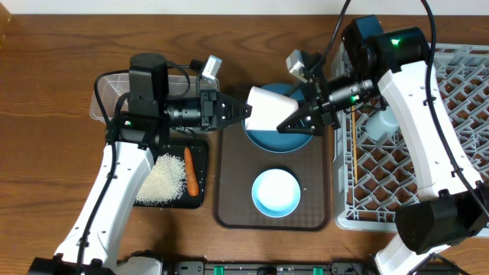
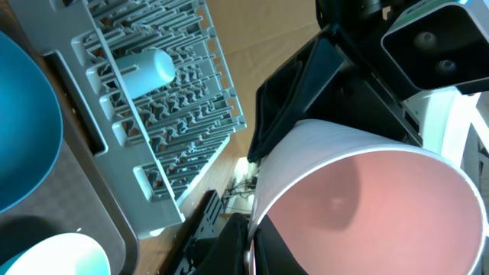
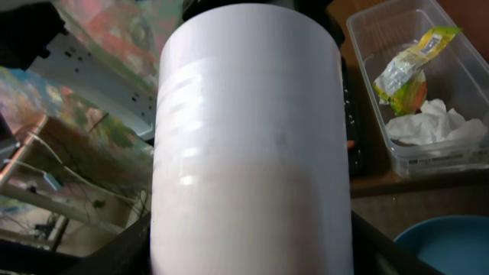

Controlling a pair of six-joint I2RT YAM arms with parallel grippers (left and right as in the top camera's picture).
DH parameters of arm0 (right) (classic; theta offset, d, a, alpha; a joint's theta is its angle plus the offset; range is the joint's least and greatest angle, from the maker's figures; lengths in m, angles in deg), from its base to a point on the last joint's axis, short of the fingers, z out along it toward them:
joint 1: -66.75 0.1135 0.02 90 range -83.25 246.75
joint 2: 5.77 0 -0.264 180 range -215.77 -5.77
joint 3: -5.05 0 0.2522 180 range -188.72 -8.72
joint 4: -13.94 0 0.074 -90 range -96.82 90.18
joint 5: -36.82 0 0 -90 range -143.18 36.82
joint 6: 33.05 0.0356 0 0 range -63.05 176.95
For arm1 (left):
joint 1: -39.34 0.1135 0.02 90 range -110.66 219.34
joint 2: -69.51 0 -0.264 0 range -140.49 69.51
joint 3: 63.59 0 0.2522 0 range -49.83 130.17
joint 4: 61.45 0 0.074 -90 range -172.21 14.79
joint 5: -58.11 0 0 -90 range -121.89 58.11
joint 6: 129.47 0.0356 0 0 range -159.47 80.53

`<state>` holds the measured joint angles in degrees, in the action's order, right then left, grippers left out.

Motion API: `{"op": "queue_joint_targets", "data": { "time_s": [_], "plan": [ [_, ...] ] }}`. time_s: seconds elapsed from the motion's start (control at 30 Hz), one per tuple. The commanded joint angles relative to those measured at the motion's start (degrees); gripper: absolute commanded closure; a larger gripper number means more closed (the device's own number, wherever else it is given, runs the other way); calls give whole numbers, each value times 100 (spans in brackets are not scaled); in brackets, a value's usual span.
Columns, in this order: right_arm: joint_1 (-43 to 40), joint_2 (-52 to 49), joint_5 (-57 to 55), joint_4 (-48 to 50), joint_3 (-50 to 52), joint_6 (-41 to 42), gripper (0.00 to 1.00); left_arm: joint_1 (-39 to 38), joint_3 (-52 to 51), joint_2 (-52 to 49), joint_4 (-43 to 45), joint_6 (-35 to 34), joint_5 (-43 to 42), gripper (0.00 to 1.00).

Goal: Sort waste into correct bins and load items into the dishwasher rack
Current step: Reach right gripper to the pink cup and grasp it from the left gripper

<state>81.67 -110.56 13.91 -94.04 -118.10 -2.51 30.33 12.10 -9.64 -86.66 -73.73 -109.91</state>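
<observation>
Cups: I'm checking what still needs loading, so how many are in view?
2. A pale pink cup is in the air, held by the left gripper, the right gripper around it. A light blue cup lies in the grey rack. The arms may hide others.

The bench is brown wood with a warm, reddish tone, its grain running side to side in the overhead view. Light falls evenly on it, with only soft, short shadows and no strong glare. Along its near edge runs a black strip with small green marks. The left wrist view shows the same wood in a paler, yellower tone. In the right wrist view, thin cables trail over a pale surface, beside a mottled patch of pink and green, too blurred to identify.
</observation>
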Motion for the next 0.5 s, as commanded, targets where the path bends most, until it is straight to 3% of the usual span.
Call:
{"op": "queue_joint_targets", "data": {
  "time_s": [0.0, 0.47],
  "plan": [
    [-33, 107, 310, 59, 0, -101, 50, -81, -208, -24, -4, 101, 22, 93],
    [-39, 107, 348, 332, 0, 63, 59, -339, -249, -24, -457, 452, 315, 93]
  ]
}}
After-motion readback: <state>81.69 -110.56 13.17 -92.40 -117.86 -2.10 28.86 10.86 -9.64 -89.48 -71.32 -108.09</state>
